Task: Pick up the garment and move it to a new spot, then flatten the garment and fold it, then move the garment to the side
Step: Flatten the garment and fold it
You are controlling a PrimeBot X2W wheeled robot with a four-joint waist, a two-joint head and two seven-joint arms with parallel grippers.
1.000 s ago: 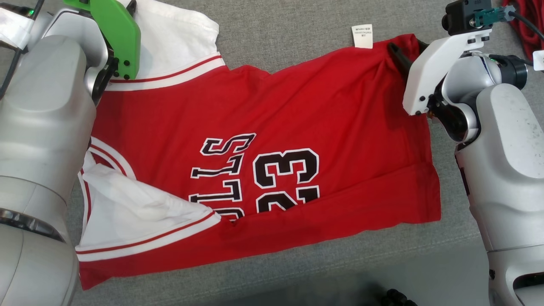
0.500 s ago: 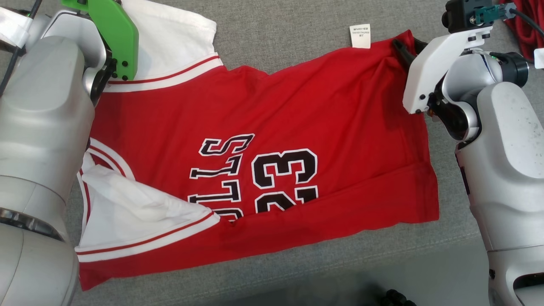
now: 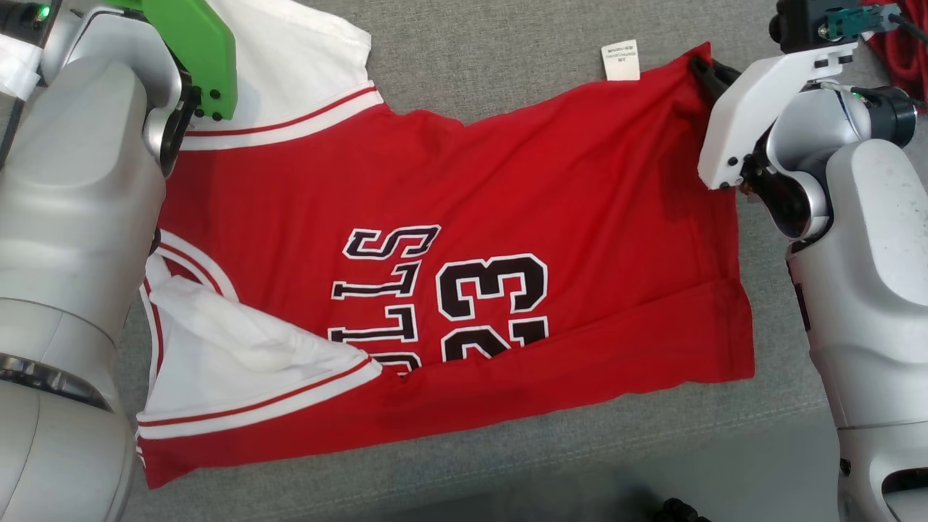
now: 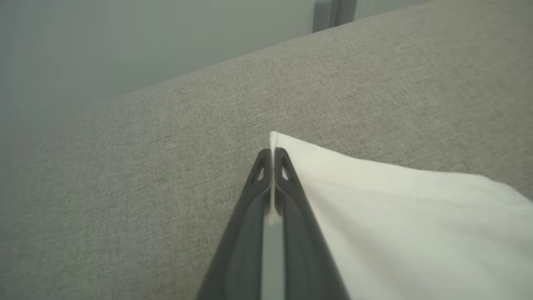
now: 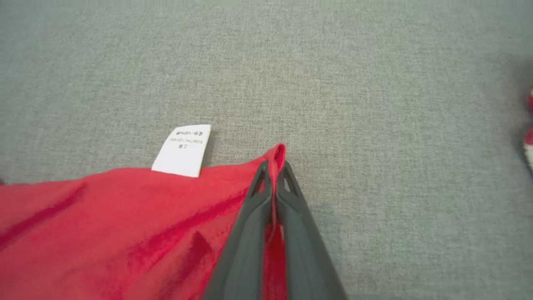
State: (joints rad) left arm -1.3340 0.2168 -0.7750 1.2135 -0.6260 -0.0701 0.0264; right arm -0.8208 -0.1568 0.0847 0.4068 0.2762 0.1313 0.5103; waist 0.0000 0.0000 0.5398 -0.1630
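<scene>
Findings for your review, operator.

Garment [image 3: 507, 181]: a red jersey with white sleeves lies spread across the grey fabric surface [image 3: 507, 43]. In the head view it covers the centre, running from 9 o'clock to 3 o'clock. The black lettering [image 3: 442, 297], "23" beside partial letters, sits just below centre. A red strip along the 6 o'clock edge lies over the lower part of that lettering. One white sleeve [image 3: 239, 362] is rumpled at 8 o'clock, and the other [image 3: 290, 65] reaches up to 11 o'clock. A white care label [image 3: 620, 59] juts from the far edge at 1 o'clock and lies flat on the surface.

Left jaws: pressed together, pinching the corner of the white sleeve. In the left wrist view a thin line of white cloth shows between them, at centre. In the head view they are out of sight beyond the top edge, past the green wrist cover [image 3: 192, 51] at 10 o'clock.

Right jaws: pressed together, pinching the red corner of the garment. In the right wrist view the cloth peaks just above the tips, with the label at 10 o'clock from them. In the head view the white wrist cover [image 3: 754, 116] stands at 2 o'clock.

A red cord [image 3: 902, 36] lies at the 2 o'clock corner, apart from the garment.
</scene>
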